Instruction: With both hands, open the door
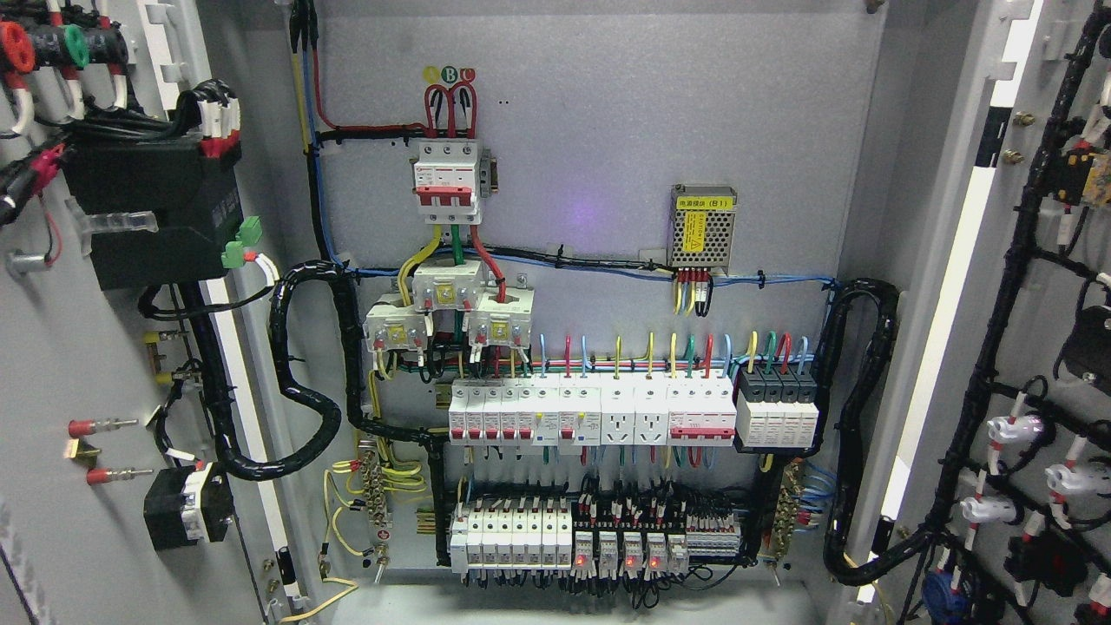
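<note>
Open cabinet: left door [95, 347] and right door [1024, 304] swung wide, breakers [590, 415] exposed; no robot hand visible, state untellable.

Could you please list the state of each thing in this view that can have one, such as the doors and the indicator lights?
Left door: swung open, its wired inner face showing.
Right door: swung open, its wired inner face showing.
Cabinet interior: fully exposed.
Bottom-row relays: small red lights lit.
Black cable loom: looped from the left door into the cabinet.
Robot hands: none in view.
</note>
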Robot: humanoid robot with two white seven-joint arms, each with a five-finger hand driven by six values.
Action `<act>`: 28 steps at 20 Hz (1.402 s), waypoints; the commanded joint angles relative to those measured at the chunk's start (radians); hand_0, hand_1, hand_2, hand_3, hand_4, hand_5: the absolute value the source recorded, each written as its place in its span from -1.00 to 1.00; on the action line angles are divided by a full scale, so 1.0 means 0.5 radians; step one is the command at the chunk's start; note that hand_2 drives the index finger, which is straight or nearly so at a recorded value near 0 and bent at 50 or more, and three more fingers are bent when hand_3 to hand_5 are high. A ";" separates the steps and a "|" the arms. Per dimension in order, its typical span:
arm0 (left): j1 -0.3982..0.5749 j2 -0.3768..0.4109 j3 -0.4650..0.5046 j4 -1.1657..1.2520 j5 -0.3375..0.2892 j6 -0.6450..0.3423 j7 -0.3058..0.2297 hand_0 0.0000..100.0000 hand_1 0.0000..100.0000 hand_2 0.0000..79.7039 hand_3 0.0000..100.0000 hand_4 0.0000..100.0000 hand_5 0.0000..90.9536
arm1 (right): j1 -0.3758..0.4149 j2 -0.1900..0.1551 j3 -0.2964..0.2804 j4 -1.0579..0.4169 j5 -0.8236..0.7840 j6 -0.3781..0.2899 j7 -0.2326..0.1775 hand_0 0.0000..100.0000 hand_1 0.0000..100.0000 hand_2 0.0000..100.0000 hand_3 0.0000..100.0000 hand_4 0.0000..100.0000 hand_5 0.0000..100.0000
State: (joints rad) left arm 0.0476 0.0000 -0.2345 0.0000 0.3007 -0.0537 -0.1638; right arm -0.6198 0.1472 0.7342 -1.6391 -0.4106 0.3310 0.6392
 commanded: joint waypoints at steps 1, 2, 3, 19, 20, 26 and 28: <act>0.000 0.006 0.000 -0.055 0.000 0.000 0.002 -1.00 -1.00 -1.00 -1.00 -1.00 -1.00 | -0.003 0.012 0.060 0.008 0.011 0.001 -0.005 -1.00 -1.00 -1.00 -1.00 -1.00 -1.00; 0.000 0.006 0.000 -0.055 0.000 0.000 0.002 -1.00 -1.00 -1.00 -1.00 -1.00 -1.00 | -0.006 0.012 0.063 0.008 0.011 0.001 -0.005 -1.00 -1.00 -1.00 -1.00 -1.00 -1.00; 0.000 0.006 0.000 -0.058 0.000 0.000 0.002 -1.00 -1.00 -1.00 -1.00 -1.00 -1.00 | -0.012 0.012 0.066 0.008 0.011 0.001 -0.008 -1.00 -1.00 -1.00 -1.00 -1.00 -1.00; 0.015 0.018 0.000 -0.202 0.000 -0.003 -0.013 -1.00 -1.00 -1.00 -1.00 -1.00 -1.00 | 0.000 -0.257 -0.235 -0.029 -0.020 -0.018 -0.014 -1.00 -1.00 -1.00 -1.00 -1.00 -1.00; 0.021 0.018 0.000 -0.218 0.000 -0.003 -0.013 -1.00 -1.00 -1.00 -1.00 -1.00 -1.00 | 0.015 -0.306 -0.256 -0.035 -0.023 -0.018 -0.014 -1.00 -1.00 -1.00 -1.00 -1.00 -1.00; 0.089 0.028 0.000 -0.408 0.000 -0.003 -0.013 -1.00 -1.00 -1.00 -1.00 -1.00 -1.00 | 0.202 -0.475 -0.413 -0.145 -0.019 -0.082 -0.021 -1.00 -1.00 -1.00 -1.00 -1.00 -1.00; 0.150 0.031 -0.003 -0.524 0.000 -0.006 -0.013 -1.00 -1.00 -1.00 -1.00 -1.00 -1.00 | 0.285 -0.488 -0.474 -0.170 -0.016 -0.152 -0.024 -1.00 -1.00 -1.00 -1.00 -1.00 -1.00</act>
State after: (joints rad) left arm 0.0791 0.0000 -0.2346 -0.1219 0.3007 -0.0552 -0.1698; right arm -0.5583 0.0142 0.6200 -1.6678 -0.4199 0.2883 0.6287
